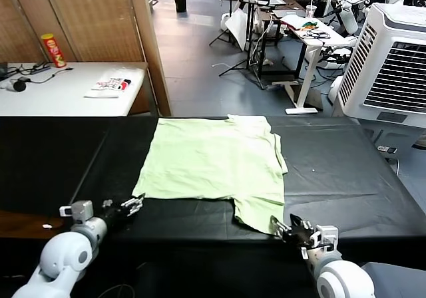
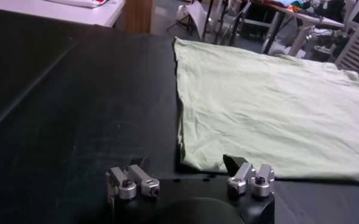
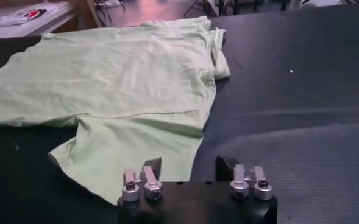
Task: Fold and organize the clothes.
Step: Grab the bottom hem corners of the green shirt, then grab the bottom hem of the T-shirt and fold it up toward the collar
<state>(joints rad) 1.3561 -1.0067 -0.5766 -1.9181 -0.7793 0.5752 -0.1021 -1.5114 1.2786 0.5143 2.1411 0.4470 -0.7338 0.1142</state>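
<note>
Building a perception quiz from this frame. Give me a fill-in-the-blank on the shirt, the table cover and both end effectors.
1. The pale green shirt lies spread on a ____ table cover.
2. The end effector nearest the shirt's protruding sleeve is the ____ one.
3. The left end effector has its fingers ____ and holds nothing.
4. The shirt's near left corner lies just beyond the ____ end effector.

Missing words: black; right; open; left

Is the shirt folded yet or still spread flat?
Still spread flat. The shirt lies flat on the black table, collar along its right edge, near sleeve sticking out toward the right gripper. The left gripper's jaws are open and empty; the right gripper's are nearly closed.
</note>
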